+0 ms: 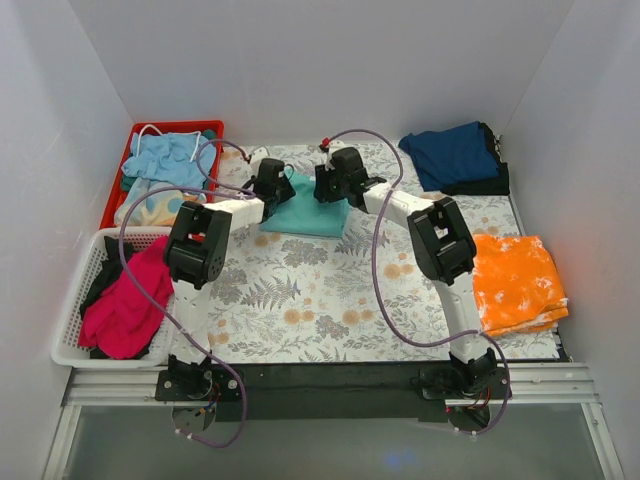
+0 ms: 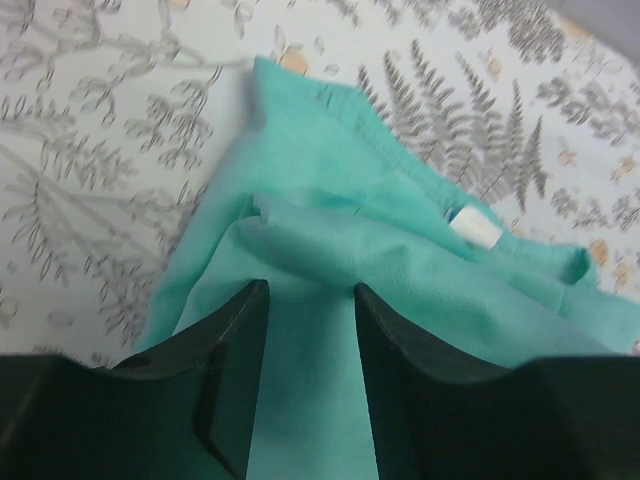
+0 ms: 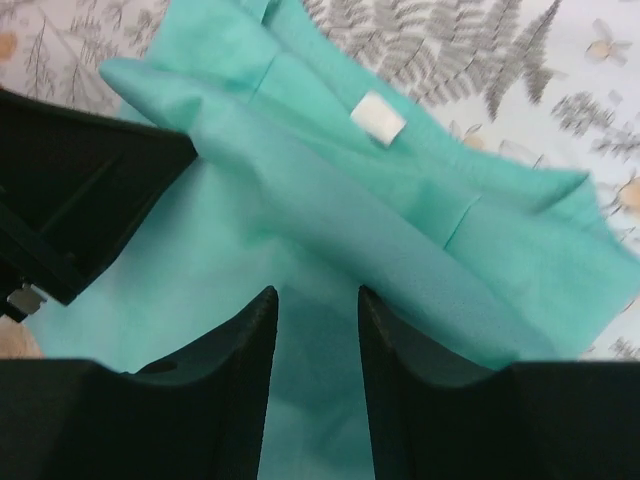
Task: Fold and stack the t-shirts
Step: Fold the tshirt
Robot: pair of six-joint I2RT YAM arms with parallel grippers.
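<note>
The plain teal-green cotton t-shirt [image 1: 305,215] lies partly folded at the upper middle of the fern-printed worktop [image 1: 300,300], its wide edge towards the bottom of the frame. The left end effector [image 2: 308,300] sits at its upper-left corner and the right end effector [image 3: 315,300] at its upper-right corner. The cloth therefore spreads below both, and neither arm is the nearer.

In each wrist view the fingers stand a narrow gap apart with teal cloth filling the gap. I cannot tell whether either pair pinches it. A raised fold runs across just ahead of the fingertips, beside the white neck label [image 3: 378,118].

There are at least five other shirts:
- One navy blue shirt [image 1: 452,155] at the upper right, with a black one under it.
- One orange-and-white mottled shirt [image 1: 515,282] at the right.
- One magenta shirt [image 1: 125,300] and a black one in the white mesh basket [image 1: 75,350].

The red crate [image 1: 122,165] holds pale blue cloths, too bunched to count.
</note>
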